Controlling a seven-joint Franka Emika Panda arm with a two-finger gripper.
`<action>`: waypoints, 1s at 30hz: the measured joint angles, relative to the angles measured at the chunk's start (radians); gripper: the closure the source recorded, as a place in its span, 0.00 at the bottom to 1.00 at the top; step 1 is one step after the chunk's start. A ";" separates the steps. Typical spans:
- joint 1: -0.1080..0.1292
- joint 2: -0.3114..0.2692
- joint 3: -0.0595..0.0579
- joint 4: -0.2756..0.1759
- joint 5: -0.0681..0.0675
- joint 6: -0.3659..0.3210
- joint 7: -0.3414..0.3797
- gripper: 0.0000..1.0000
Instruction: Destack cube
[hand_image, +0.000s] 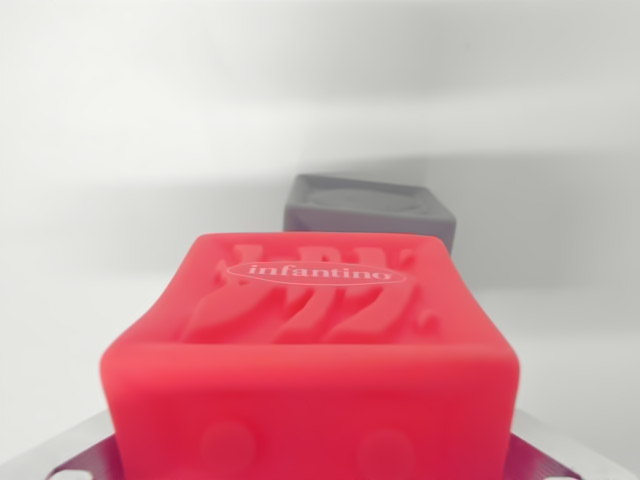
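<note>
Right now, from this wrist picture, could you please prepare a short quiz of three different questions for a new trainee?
1. True or false: the red cube is nearer the camera than the grey cube.
2. Which word is embossed on the red cube? A) infantino B) lego C) duplo
3. Fill in: the grey cube rests on a ___ surface.

Key: 1 true; 2 A; 3 white.

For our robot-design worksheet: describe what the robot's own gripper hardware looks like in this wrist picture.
Very little shows. Along the bottom edge, a flat silver-grey metal plate pokes out on either side of the red cube, with small slot-like holes near its corners. The two jaws show in part, dark purplish on either side of the cube. No cables or markings are visible; the cube hides the rest.
</note>
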 joint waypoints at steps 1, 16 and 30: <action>0.000 -0.007 0.001 0.000 0.004 -0.006 -0.003 1.00; 0.002 -0.114 0.007 -0.001 0.055 -0.108 -0.040 1.00; 0.006 -0.218 0.007 0.016 0.092 -0.225 -0.067 1.00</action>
